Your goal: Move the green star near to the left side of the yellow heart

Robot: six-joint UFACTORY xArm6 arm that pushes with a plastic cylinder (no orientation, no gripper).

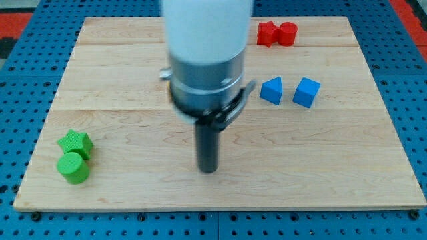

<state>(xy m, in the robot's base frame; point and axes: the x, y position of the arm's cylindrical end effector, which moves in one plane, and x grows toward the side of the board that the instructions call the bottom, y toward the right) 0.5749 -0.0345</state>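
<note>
Green star (75,141) sits at the view's lower left of the wooden table (133,60), close to the left edge and touching a green cylinder (73,167) just below it. We do not see any yellow heart in this view; perhaps the wide arm body hides it, so we cannot tell where the goal place is. We have no pincer on this arm, only a rod, so nothing opens or closes and nothing is held. Our tip (209,169) is moving low over bare wood near the middle of the table's front edge, well apart from the star and on its right side. We judge that the task is not yet begun: the star has no contact with the tip, and the whole push is left to do. Two red blocks (276,33) stand together at the view's top right, and two blue blocks (289,91) below them. Between the tip and the star the wood is open, so there is good room to approach. The star is near the left edge and the cylinder touches it, so a careless push could carry the cylinder along or drive the star off the table.
</note>
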